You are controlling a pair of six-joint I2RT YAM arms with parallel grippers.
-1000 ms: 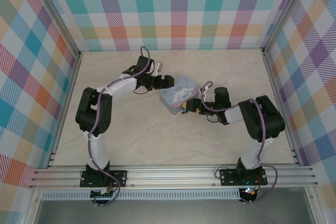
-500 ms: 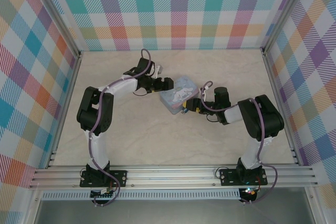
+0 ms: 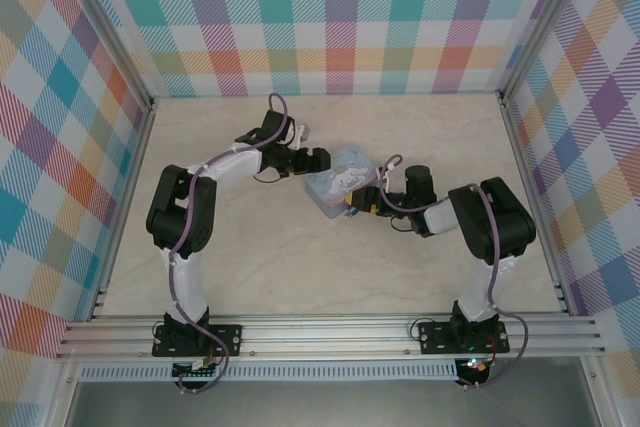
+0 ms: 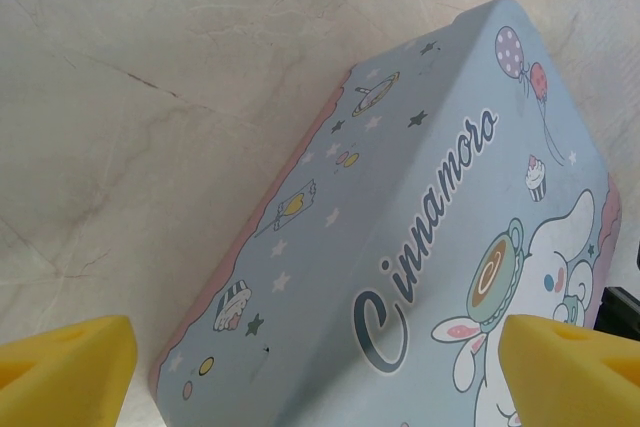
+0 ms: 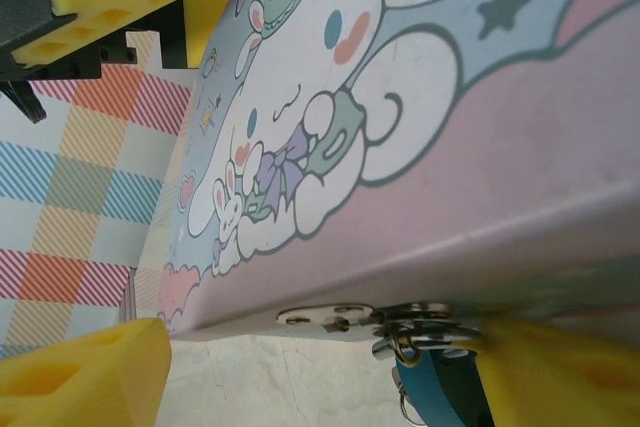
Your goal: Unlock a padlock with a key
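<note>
Left fingers [image 4: 70, 367] are spread wide apart and grip nothing. Yellow pads stand to either side of the pastel blue cartoon tin [image 4: 400, 247], over its lid. Contact with the tin: cannot tell.

Right fingers [image 5: 90, 372] are also apart and not clamped.

Padlock [image 5: 440, 397]: the blue body sits just beside the tin's pink side wall, and the silvery shackle [image 5: 420, 332] meets a metal hasp [image 5: 325, 317] on that wall. The body lies against the inner face of one right finger, with the other finger well apart from it.

Top view: the tin lies near the middle of the counter [image 3: 250, 267], turned diagonal to the edges. Left fingers are at its far-left corner, right fingers at its side facing the near edge.
</note>
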